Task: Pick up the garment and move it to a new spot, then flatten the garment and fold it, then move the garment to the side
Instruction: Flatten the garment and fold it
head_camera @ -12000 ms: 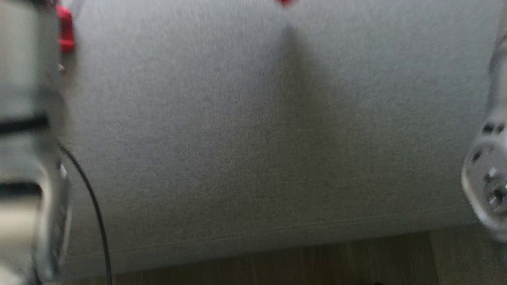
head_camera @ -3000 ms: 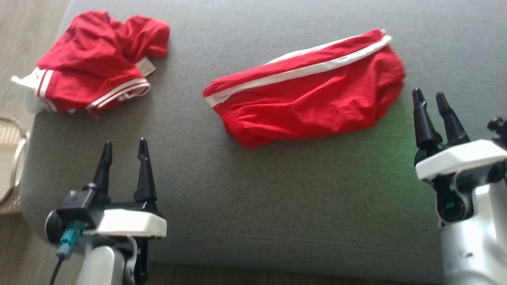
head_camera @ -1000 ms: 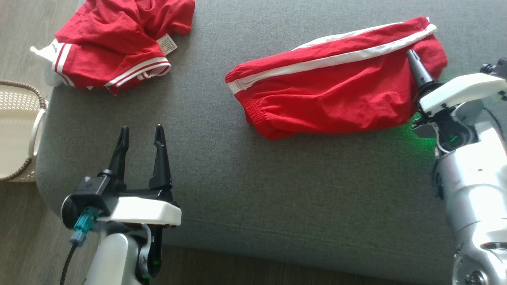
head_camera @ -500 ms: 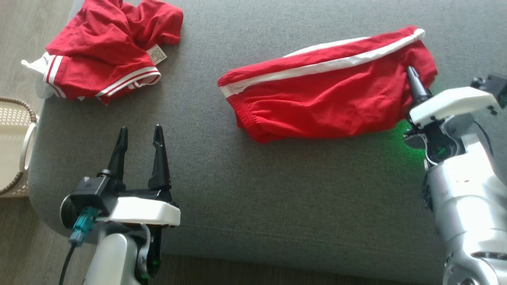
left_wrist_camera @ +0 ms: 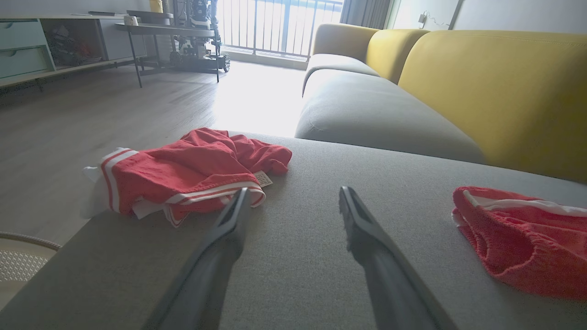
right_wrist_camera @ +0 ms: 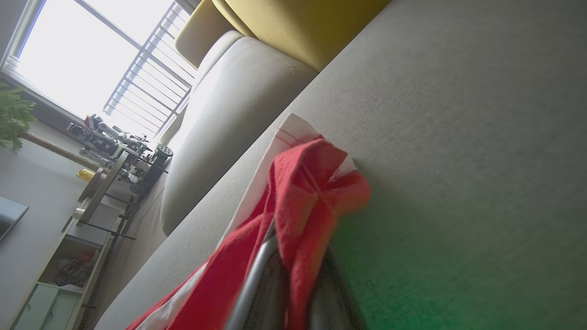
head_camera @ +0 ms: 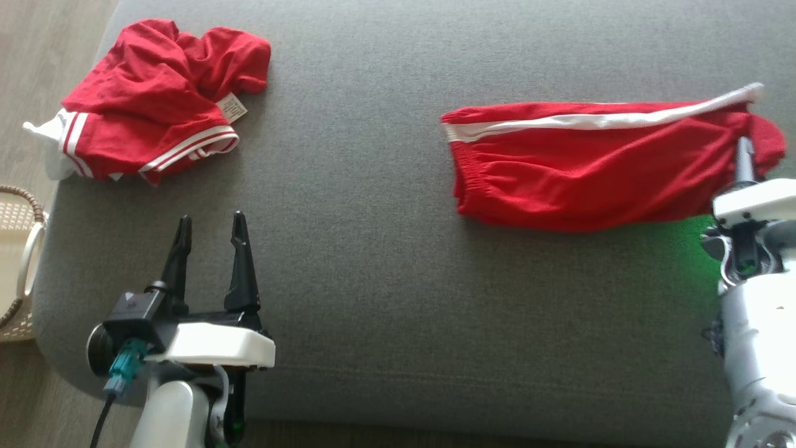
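- Head view: red fabric shorts with a white side stripe (head_camera: pixel 597 180) are seen stretched lengthwise across the right part of a grey upholstered sofa seat (head_camera: pixel 373 280).
- Their right end is pinched between the closed fingers of the right gripper (head_camera: pixel 743 152); the gathered elastic end lies well apart from it, toward the seat's middle.
- In the right wrist view, red cloth is draped over and clamped between the two dark fingers (right_wrist_camera: pixel 250 284).
- The left gripper (head_camera: pixel 208 233) is held spread and empty over the seat's near left part, well apart from the shorts.
- A crumpled red garment with white stripes (head_camera: pixel 155 118) lies at the far left corner, near a pale woven basket (head_camera: pixel 18 274).
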Robot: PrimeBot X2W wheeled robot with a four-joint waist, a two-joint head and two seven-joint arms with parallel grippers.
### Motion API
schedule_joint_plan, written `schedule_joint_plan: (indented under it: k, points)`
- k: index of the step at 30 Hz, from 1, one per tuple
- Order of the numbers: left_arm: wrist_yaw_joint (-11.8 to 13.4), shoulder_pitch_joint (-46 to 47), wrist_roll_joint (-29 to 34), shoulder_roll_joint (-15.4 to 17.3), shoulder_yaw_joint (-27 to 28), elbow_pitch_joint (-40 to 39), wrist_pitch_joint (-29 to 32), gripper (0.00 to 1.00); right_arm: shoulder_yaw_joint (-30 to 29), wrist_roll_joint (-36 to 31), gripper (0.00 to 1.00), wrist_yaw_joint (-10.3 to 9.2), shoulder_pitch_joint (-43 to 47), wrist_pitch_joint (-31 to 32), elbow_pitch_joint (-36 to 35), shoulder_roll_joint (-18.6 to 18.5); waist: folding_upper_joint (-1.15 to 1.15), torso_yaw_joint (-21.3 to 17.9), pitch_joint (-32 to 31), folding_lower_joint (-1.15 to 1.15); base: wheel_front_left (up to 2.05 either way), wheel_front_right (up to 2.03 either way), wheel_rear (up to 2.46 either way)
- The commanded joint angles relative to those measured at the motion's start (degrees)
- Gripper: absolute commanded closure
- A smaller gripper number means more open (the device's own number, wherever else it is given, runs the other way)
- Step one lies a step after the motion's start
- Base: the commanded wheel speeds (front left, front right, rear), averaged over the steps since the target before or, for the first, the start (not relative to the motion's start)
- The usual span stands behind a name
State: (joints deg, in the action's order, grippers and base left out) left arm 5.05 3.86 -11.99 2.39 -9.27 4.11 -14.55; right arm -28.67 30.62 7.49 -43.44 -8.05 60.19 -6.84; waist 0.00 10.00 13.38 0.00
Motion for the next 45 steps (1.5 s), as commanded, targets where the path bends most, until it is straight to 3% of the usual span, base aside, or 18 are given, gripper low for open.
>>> schedule_joint_plan:
  k: [1,6,11,21,24,34,45]
  points:
    - [0.12,1.0,0.58,0.49,2.08,-1.85,-0.45,0.0,-0.65,-2.75,1.0,0.0,-0.7,-1.77,-0.59,-1.05,0.0,-0.47,-0.2,0.0,0.0,0.0,0.0]
    - [0.22,1.23,0.38,0.49,1.64,-1.85,-0.45,0.0,-6.22,-11.42,1.0,0.0,-0.93,-4.61,2.56,-2.64,0.0,-0.96,-0.44,0.0,0.0,0.0,0.0]
    - [0.34,1.22,0.22,0.49,1.36,-1.69,-0.45,0.0,-10.49,-17.65,1.0,0.0,-2.72,-5.44,3.15,-0.97,0.0,-1.06,-0.9,0.0,0.0,0.0,0.0]
    - [0.41,0.4,0.07,0.49,2.09,-1.38,-0.45,0.0,-5.97,-22.61,1.0,0.0,-3.24,-5.4,-3.87,3.67,0.0,-1.57,-2.79,0.0,0.0,0.0,0.0]
    - [0.44,0.08,0.02,0.49,2.18,-1.4,-0.45,0.0,-2.46,-19.95,1.0,0.0,-2.87,-4.7,-5.11,3.9,0.0,-1.76,-3.34,0.0,0.0,0.0,0.0]
    - [0.38,-0.53,0.03,0.49,2.54,-1.49,-0.45,0.0,17.85,-6.08,1.0,0.0,0.46,-5.54,-7.03,3.95,0.0,-2.57,-3.77,0.0,0.0,0.0,0.0]
    - [0.18,-0.46,-0.24,0.49,2.78,-1.4,-0.45,0.0,35.69,2.05,1.0,0.0,6.1,-4.59,-16.14,3.96,0.0,-1.69,-3.09,0.0,0.0,0.0,0.0]
